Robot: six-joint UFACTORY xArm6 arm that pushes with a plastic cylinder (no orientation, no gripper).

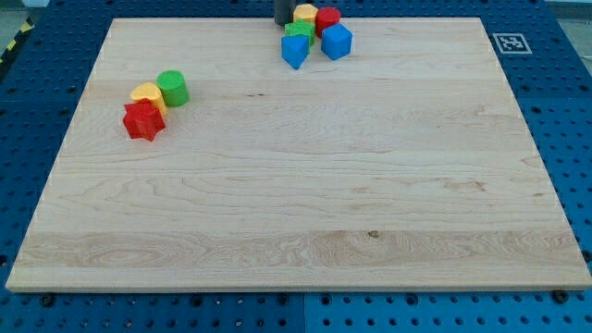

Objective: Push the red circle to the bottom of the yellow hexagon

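From my remote seat I see the wooden board (305,185) filling most of the frame, lying on a blue perforated table (28,139) with a small black-and-white marker tag (508,43) at the board's upper right corner. My rod comes down at the top centre of the frame, and my tip (283,24) sits at the board's upper edge, just left of a tight cluster of blocks. That cluster holds the yellow hexagon (304,14) at its upper left, right beside my tip, and the red circle (327,19) touching the hexagon on its right side, so the red circle is level with the hexagon, not below it. Directly under the hexagon is a green block (299,33), whose shape I cannot make out; below that sits a blue block (294,52) with a pointed lower end, and to the right of it a blue cube (337,42) under the red circle. Well apart, at the upper left of the frame, a second group lies together: a green cylinder (172,88), a yellow block (147,94) touching it on its left, and a red star-like block (143,121) just below the yellow one. There are no containers on the board, and this rig carries no jaws, only the plain rod.
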